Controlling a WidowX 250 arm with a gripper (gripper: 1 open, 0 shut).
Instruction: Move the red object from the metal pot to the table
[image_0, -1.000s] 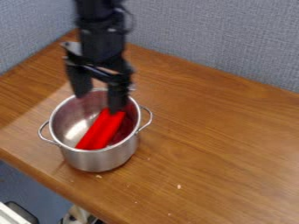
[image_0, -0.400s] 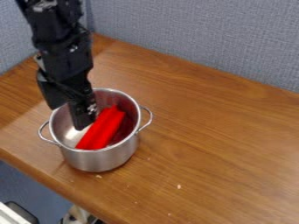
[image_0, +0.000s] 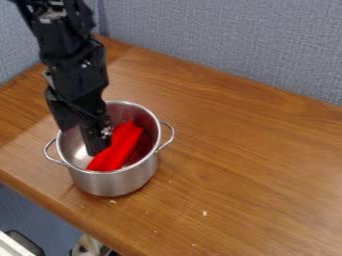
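Nothing moved yet: red object (image_0: 118, 149) lying inside metal pot (image_0: 112, 176), hand (image_0: 86, 138) spread wide, empty, lowered into pot; grasp, lift, placement on tabletop (image_0: 247, 150) remaining.

Brown wooden table (image_0: 254, 150), glossy, grain showing, and sitting on it near the front left edge is the shiny metal pot (image_0: 127, 172), two loop handles at the rim.
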